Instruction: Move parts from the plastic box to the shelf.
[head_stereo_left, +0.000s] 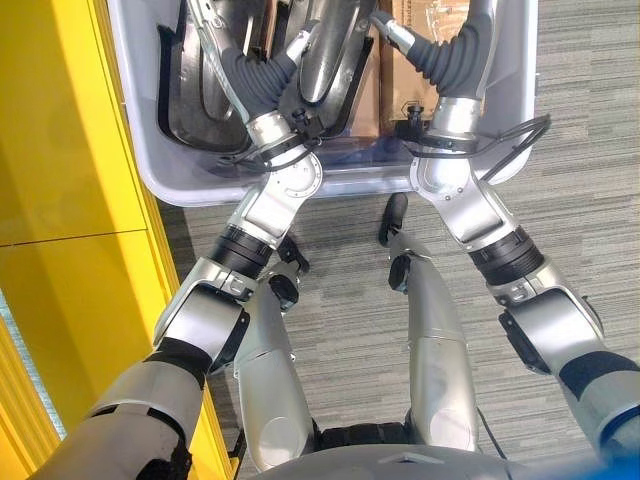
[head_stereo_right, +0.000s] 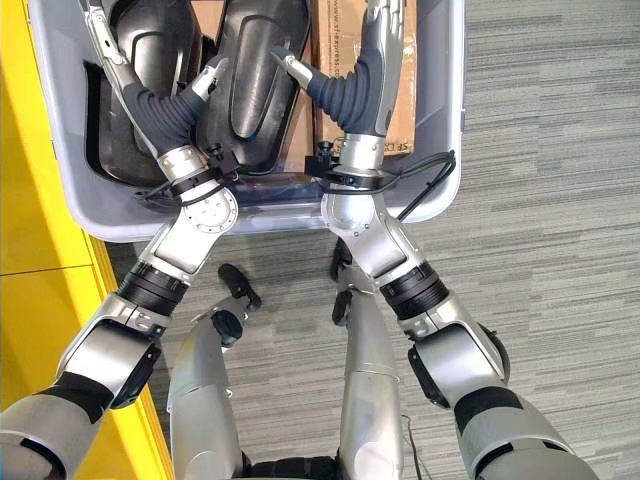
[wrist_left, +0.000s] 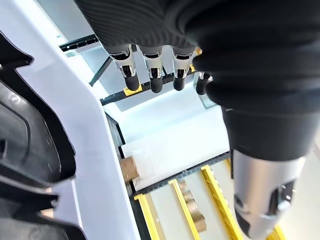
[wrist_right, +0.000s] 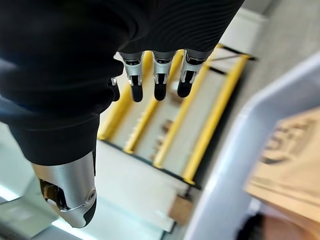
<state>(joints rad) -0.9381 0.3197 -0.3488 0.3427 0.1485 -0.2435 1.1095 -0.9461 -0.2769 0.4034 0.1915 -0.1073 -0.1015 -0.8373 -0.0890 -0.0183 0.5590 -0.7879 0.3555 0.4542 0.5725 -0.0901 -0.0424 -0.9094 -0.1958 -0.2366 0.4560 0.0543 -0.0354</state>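
— Parts location?
— Lying in plastic box (head_stereo_right: 440, 150), far end of the scene. Central black moulded part (head_stereo_right: 255, 80) leaning between both arms, second black part (head_stereo_right: 110, 120) at left wall, cardboard carton (head_stereo_right: 338, 40) at right inside the same box.
— Hands?
— Left hand (head_stereo_right: 145, 95) reaching in along left side of central part, right hand (head_stereo_right: 365, 70) along its right side. Thumbs close to its edges, contact impossible to confirm.
— Finger state?
— Straight and spread loosely on both, fingers (wrist_left: 150, 75) and fingers (wrist_right: 160, 85) pointing into open air, holding nothing. Not closed on any part yet.
— Shelf?
— Visible past the fingertips in wrist views, shelf (wrist_right: 215, 115) with yellow rails, well apart from the box.
— Handling guess?
— Probably light, stiff hollow plastic shell, glossy, so likely slippery. Long and curved, awkward for one hand. Not fragile-looking, though thin rims could flex.
— Where to take hold?
— Best at the two long side edges, one hand each, clamping on the raised rim, not the smooth bulged face. Lift straight up clear of box wall and carton
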